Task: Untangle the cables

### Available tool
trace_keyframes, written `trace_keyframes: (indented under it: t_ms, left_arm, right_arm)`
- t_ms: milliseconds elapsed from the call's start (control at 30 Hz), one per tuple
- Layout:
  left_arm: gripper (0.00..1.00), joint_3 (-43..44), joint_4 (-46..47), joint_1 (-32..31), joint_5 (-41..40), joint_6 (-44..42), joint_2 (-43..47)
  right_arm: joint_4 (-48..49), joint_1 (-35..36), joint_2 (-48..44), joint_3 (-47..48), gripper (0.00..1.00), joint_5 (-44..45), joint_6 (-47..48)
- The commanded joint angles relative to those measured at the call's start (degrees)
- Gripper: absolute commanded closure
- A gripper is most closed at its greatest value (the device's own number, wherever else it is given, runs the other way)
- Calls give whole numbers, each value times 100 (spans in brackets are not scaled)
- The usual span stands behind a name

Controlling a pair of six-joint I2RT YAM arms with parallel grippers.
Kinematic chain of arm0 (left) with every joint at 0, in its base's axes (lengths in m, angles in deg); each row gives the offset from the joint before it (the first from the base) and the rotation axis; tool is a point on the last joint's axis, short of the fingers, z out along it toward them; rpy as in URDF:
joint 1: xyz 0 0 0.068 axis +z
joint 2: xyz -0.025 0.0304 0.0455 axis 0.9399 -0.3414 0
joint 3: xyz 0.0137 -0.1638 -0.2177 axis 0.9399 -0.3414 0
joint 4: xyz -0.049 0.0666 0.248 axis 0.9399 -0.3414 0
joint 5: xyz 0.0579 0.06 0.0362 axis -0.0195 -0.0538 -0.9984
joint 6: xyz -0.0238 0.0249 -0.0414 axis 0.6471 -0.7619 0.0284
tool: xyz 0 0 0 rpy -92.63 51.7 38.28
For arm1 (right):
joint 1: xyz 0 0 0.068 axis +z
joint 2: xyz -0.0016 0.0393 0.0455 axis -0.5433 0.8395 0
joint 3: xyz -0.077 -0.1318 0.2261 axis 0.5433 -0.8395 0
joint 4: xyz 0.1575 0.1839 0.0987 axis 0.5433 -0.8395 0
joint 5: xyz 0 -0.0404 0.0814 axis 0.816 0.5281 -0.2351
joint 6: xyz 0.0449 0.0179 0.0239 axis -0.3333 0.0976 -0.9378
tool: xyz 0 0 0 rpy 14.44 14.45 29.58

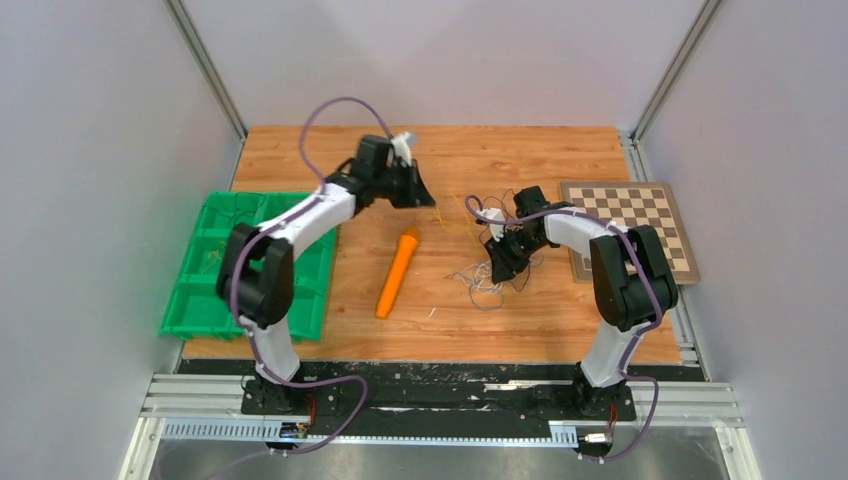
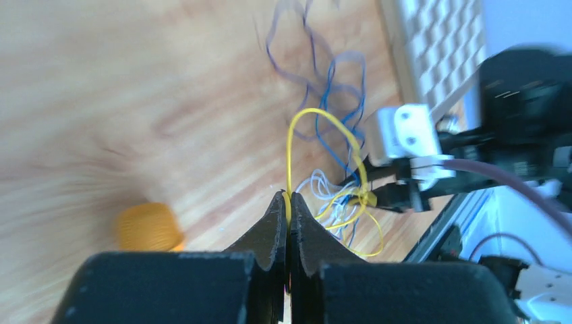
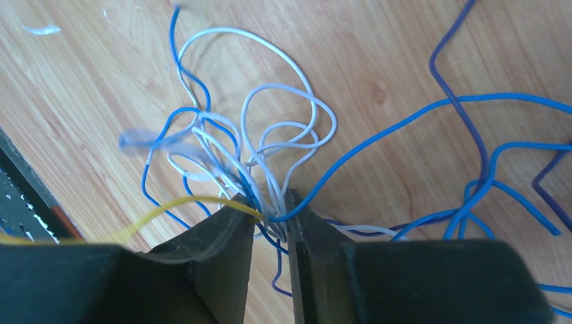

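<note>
My left tool (image 2: 288,202) is pinched shut on the yellow wire (image 2: 289,155), with that arm raised and reaching inward. My right tool (image 3: 270,214) is part open around the white-and-blue knot of the cables (image 3: 264,192), with its arm folded low over the table (image 1: 520,155). The wires look light, limp and springy, so I'd grip close to the knot.

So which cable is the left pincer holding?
The yellow cable: it alone runs into the shut left pincer; the other cables, blue and white, bunch in the right pincer.

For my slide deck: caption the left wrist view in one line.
Left gripper shut on a yellow wire that loops into the tangled cables on the wooden table.
</note>
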Motion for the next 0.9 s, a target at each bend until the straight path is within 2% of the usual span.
trace_keyframes:
  t_ms: [0, 267, 367, 500, 600, 700, 800, 867]
  left_arm:
    - [100, 286, -380, 882, 223, -569, 1356]
    - [100, 1073, -1352, 2185, 807, -1117, 2332]
    - [100, 1483, -2043, 2793, 930, -1372, 2584]
    - [100, 1725, -3245, 3840, 917, -2311, 2999]
    - [100, 1574, -3909, 4602, 558, -3330, 3425]
    - [100, 1218, -4473, 5095, -227, -3958, 3683]
    - [100, 792, -4398, 5819, -744, -4532, 3996]
    - [100, 460, -4134, 6109, -1289, -4902, 4128]
  right_arm:
    - [48, -131, 119, -116, 74, 98, 169]
    - [14, -204, 150, -167, 74, 150, 250]
    - [-27, -224, 153, -115, 74, 153, 275]
    - [-106, -244, 139, -21, 74, 85, 275]
    - [-209, -242, 122, 75, 79, -43, 329]
    - [-375, -249, 119, 201, 91, -157, 356]
    - [-548, -243, 88, 327, 100, -254, 429]
    - [-696, -242, 76, 458, 100, -282, 508]
